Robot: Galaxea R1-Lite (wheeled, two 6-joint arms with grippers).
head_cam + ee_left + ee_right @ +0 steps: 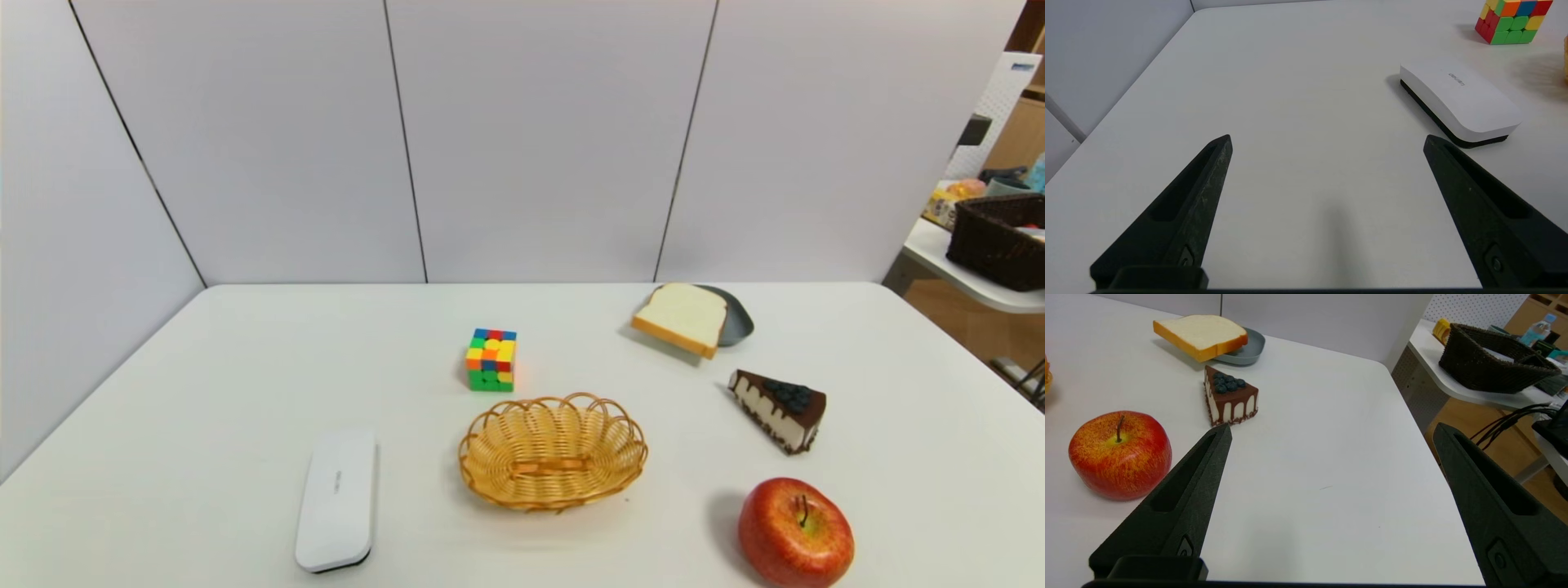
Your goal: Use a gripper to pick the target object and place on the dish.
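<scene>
A thick slice of white bread (684, 318) (1200, 335) with a tan crust lies tilted across the blue-grey dish (737, 320) (1249, 352) at the far right of the table, one edge hanging over the dish's rim. Neither arm shows in the head view. My right gripper (1331, 430) hangs open over bare table near the front right corner, well short of the bread, nothing between its fingers. My left gripper (1327, 139) is open too, over bare table at the front left.
A chocolate cake wedge (778, 408) (1229, 396) and a red apple (796, 532) (1119, 454) lie between the right gripper and the dish. A wicker basket (553, 451), a colour cube (491, 360) (1514, 20) and a white eraser (336, 500) (1459, 104) lie leftward. The table's right edge (1412, 428) is close.
</scene>
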